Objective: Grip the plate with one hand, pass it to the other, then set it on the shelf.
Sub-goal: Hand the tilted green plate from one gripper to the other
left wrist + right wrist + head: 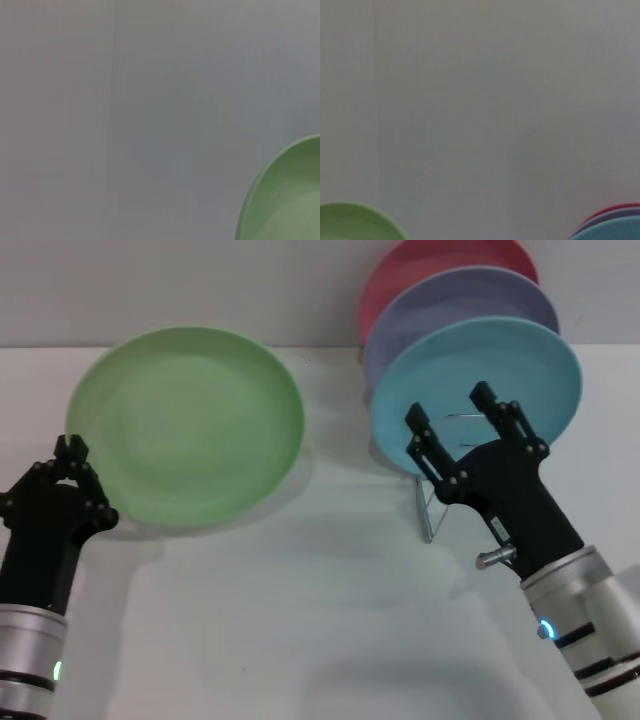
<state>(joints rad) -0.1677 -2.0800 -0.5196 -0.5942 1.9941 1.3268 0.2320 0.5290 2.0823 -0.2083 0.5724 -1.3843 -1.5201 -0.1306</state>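
Plate (190, 420), the one round, smooth light green one, sits tilted up at the table's (330, 620) left with the left gripper (72, 455) pinched onto its near-left rim, while the right gripper (455, 420) hovers wide open, holding nothing, before three upright plates on the thin wire shelf (432, 515): light blue (500, 355), lavender (450, 300), red (440, 260).

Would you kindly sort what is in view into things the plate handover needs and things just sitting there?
Needed:
green plate, tilted, its edge at the left gripper
right gripper, open, in front of the rack
wire rack

Just there:
blue plate, front of the rack
lavender plate, behind it
red plate, rearmost
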